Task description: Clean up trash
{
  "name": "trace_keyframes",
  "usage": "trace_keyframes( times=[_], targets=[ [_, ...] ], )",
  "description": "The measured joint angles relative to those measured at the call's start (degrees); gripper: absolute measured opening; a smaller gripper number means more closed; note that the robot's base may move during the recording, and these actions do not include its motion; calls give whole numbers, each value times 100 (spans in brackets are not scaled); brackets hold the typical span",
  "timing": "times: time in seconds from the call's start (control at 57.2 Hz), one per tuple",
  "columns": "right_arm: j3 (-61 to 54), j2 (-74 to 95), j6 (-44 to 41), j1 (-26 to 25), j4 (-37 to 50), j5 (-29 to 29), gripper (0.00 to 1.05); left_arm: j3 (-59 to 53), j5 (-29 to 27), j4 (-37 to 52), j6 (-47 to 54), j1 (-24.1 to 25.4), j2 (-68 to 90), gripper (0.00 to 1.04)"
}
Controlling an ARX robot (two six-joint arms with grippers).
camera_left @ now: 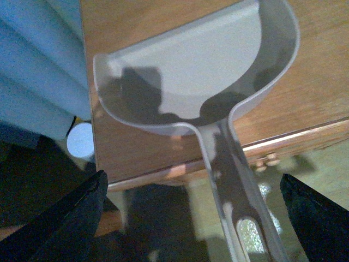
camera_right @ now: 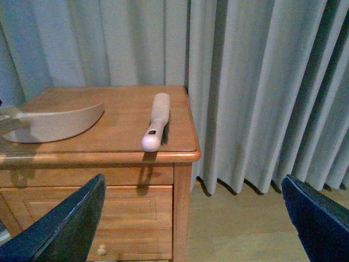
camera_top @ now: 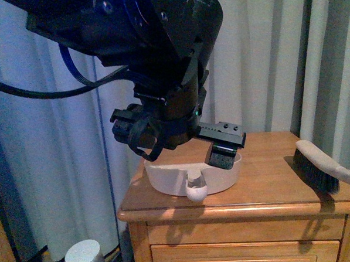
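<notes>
The left gripper [camera_left: 192, 180] is being held wide open, with nothing gripped between its fingers. It is being hovered just above the dustpan [camera_left: 196, 60], and the fingers are being shown well apart on either side of the handle [camera_left: 224, 180]. The dustpan is being carried by the cabinet [camera_top: 272, 190] near its front left corner, with the end of the handle overhanging the front edge. The pan is being shown empty.

The right gripper [camera_right: 192, 180] is likewise being held open and empty, well off the cabinet's front right corner. A brush [camera_right: 155, 123] is being shown lying near the right edge, well apart from the dustpan.

The trash is not being shown in any view, so its place cannot be told. From the task alone it is being judged light, soft and easily flicked away, better swept gently than pinched.

The dustpan is being judged stiff, light and smooth, so likely slippery. Hold is best being taken across the handle, close to where it joins the pan, so that the pan is not being left to swing.
</notes>
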Motion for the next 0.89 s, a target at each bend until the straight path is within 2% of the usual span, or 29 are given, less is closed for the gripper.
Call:
trace_keyframes(
  times=[0.262,0.891],
  targets=[
    [0,0,0,0,0,0,97,540,-101,-352,-332,-2,579,97],
    [0,0,0,0,0,2,97,684,-212,-422,-348,131,1040,97]
  ],
)
